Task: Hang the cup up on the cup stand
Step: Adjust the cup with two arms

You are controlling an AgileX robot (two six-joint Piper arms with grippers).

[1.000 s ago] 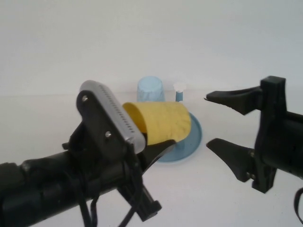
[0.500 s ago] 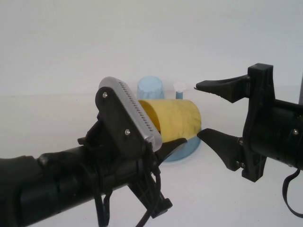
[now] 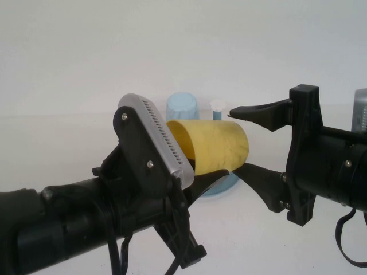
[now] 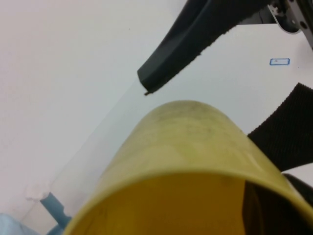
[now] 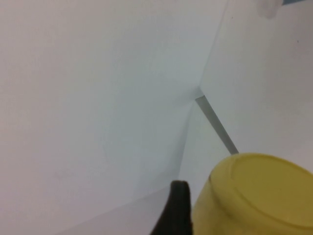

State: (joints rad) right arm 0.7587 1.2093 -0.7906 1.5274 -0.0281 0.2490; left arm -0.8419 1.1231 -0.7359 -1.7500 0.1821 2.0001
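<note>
The yellow cup (image 3: 215,146) lies sideways in the air, its mouth toward my left arm and its base toward the right. My left gripper (image 3: 198,170) is shut on the cup's wall at the rim, one finger inside (image 4: 259,205). My right gripper (image 3: 239,140) is open, one finger above and one below the cup's base end, and I cannot tell if they touch it. In the right wrist view one finger (image 5: 178,210) stands beside the cup's base (image 5: 254,196). The cup stand (image 3: 225,182) sits behind the cup, mostly hidden; one white-capped peg (image 3: 217,106) shows.
A light blue cup (image 3: 182,107) stands upside down at the back of the stand. The table is white with a white wall behind. My two arms fill the front of the high view.
My right gripper has moved left until its open fingers reach the yellow cup's base end. My left gripper carried the cup a little to the right, then held still.
</note>
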